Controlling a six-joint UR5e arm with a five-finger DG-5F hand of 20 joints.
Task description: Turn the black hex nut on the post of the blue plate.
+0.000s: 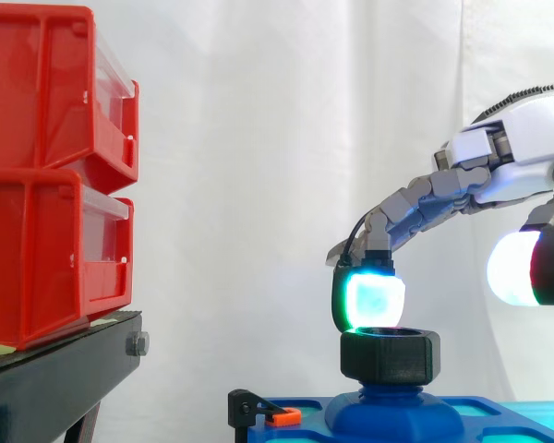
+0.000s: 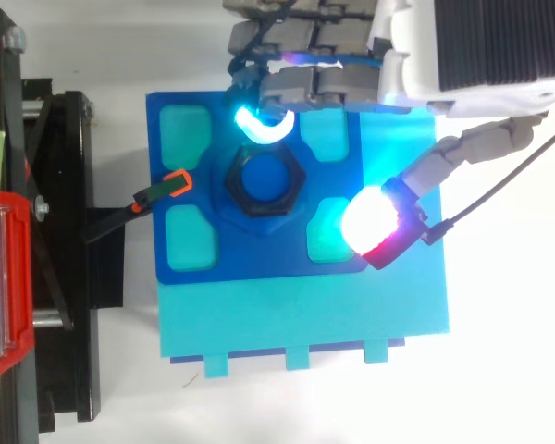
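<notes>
The black hex nut sits on the blue post in the middle of the blue plate. My hand reaches in from the right and hangs over the plate. Its fingers are bent downward. One cyan-glowing fingertip sits at the nut's rim, touching it or just above it. The thumb, glowing white and red, stands off to the nut's other side, clear of it. Nothing is pinched between them, so the hand is open.
Two red bins are stacked on a black stand at the left. A black clamp with an orange tip holds the plate's left edge. The plate lies on a light cyan base.
</notes>
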